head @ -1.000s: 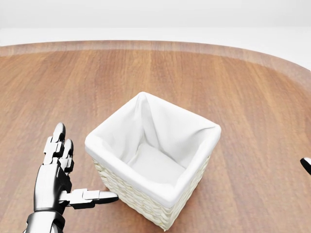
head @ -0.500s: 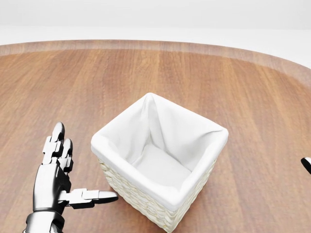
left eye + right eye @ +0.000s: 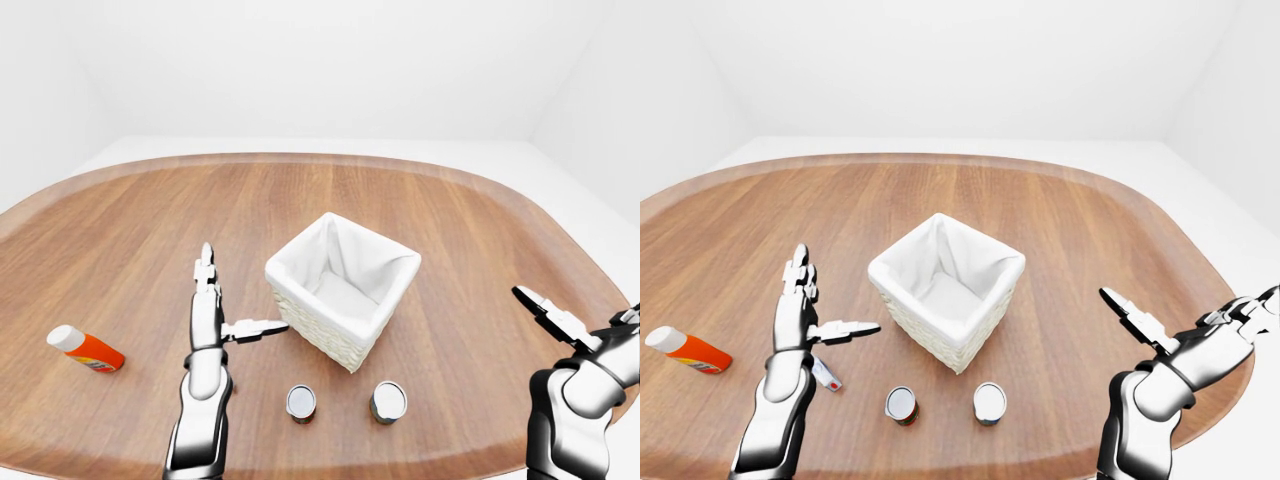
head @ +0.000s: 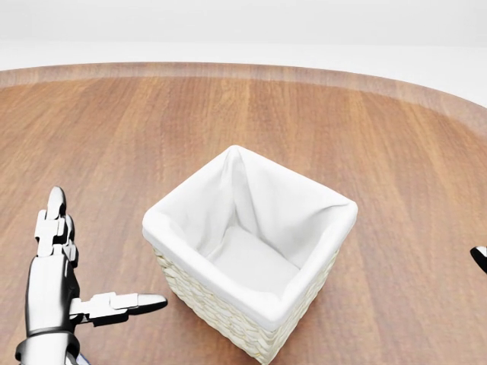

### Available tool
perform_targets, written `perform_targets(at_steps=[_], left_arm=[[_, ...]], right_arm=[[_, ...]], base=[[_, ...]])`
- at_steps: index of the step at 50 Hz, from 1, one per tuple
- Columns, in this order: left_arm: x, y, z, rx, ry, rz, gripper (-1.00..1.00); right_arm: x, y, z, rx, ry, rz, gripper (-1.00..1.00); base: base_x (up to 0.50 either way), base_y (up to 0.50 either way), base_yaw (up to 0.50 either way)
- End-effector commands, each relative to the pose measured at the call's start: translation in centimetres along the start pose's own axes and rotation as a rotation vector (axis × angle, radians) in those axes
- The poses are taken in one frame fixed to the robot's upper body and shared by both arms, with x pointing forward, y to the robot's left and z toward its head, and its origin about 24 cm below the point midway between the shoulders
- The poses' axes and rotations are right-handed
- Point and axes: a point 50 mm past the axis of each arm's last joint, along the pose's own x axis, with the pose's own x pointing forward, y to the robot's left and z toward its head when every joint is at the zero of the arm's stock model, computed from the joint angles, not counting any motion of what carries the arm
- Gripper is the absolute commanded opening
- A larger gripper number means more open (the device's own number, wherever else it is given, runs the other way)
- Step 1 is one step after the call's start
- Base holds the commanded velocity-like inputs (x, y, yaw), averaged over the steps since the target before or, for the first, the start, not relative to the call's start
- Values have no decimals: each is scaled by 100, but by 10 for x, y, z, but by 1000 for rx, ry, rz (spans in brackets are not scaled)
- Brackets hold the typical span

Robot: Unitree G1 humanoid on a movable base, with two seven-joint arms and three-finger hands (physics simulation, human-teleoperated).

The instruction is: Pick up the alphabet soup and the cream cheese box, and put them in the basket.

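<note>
The wicker basket point(image 3: 316, 326) with a white cloth liner stands mid-table and holds nothing. Two cans point(image 3: 301, 402) point(image 3: 388, 401) stand upright below it in the left-eye view; their labels are too small to tell which is the alphabet soup. A small pale flat thing with a red mark point(image 3: 826, 376) lies by my left forearm; I cannot tell if it is the cream cheese box. My left hand point(image 3: 245, 288) is open, fingers up, its thumb pointing at the basket without touching it. My right hand point(image 3: 1185, 310) is open at the right, far from everything.
An orange bottle with a white cap point(image 3: 85, 350) lies at the table's left. The wooden table point(image 3: 420, 190) is oval, its rim curving in at both lower corners of the eye views. In the head view only the tip of my right hand point(image 4: 479, 258) shows.
The basket first shifted slightly right in the head view. Then my left hand moved left and a little higher, away from the basket wall. The right hand's tip stayed put.
</note>
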Motion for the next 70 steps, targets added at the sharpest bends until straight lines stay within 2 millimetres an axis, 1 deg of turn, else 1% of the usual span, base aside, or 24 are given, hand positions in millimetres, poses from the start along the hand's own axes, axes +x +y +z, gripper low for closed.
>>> perform_targets(at_steps=[1,3,7,9,10,11,15,17,19,21,22,23,25,30,34,38,40,45,52,56,61,62,65,70], left_arm=[[-8,8,14,181,-54,46,100],[-7,10,13,183,-53,61,100],[-6,16,19,294,-87,103,100],[-5,21,20,244,-81,113,100],[-4,26,21,294,-93,132,100],[-4,27,21,303,-91,131,100],[-6,34,30,336,-125,156,100],[-5,36,33,393,-139,157,100],[-7,38,43,440,-179,162,100],[-9,38,47,489,-193,148,100],[-11,38,54,554,-218,132,100],[-12,37,56,588,-224,129,100],[-12,38,59,623,-231,129,100],[-16,39,61,727,-222,124,100],[-18,39,58,773,-202,116,100],[-21,36,63,854,-206,91,100],[-23,34,63,864,-203,84,100],[-24,34,61,910,-185,82,100],[-30,37,74,973,-187,51,100],[-35,40,86,1039,-193,43,100],[-36,44,92,1052,-196,66,100],[-36,44,95,1081,-241,80,100],[-35,44,96,1126,-275,79,100],[-37,44,94,1163,-272,56,100]], right_arm=[[0,0,2,1,-7,2,100],[0,0,-1,-3,2,1,100],[0,0,0,-1,-2,1,100],[0,0,0,-1,-1,1,100],[0,0,0,-1,-3,1,100],[1,0,-1,-3,1,1,100],[1,1,-1,-4,1,2,100],[1,0,1,-1,-6,2,100],[1,1,0,-5,-1,2,100],[1,1,-2,-10,4,2,100],[1,1,-2,-9,2,3,100],[1,1,-1,-8,1,2,100],[1,0,-1,-6,1,2,100],[1,0,-1,1,3,0,100],[0,0,1,6,-3,2,100],[0,0,-1,1,4,1,100],[0,0,2,6,-6,1,100],[0,0,0,2,1,0,100],[0,0,-1,-1,2,0,100],[0,0,-1,-2,1,1,100],[0,0,-1,-3,2,2,100],[0,0,0,-2,0,2,100],[0,0,0,-2,-2,1,100],[0,0,2,1,-8,0,100]], base=[[0,0,0],[0,0,0],[0,0,0],[0,0,0],[0,0,0],[0,0,0],[0,0,0],[0,0,0],[0,0,0],[0,0,0],[0,0,0],[0,0,0],[0,0,0],[0,0,0],[0,0,0],[0,0,0],[0,0,0],[0,0,0],[0,0,0],[0,0,0],[0,0,0],[0,0,0],[0,0,0],[0,0,0]])
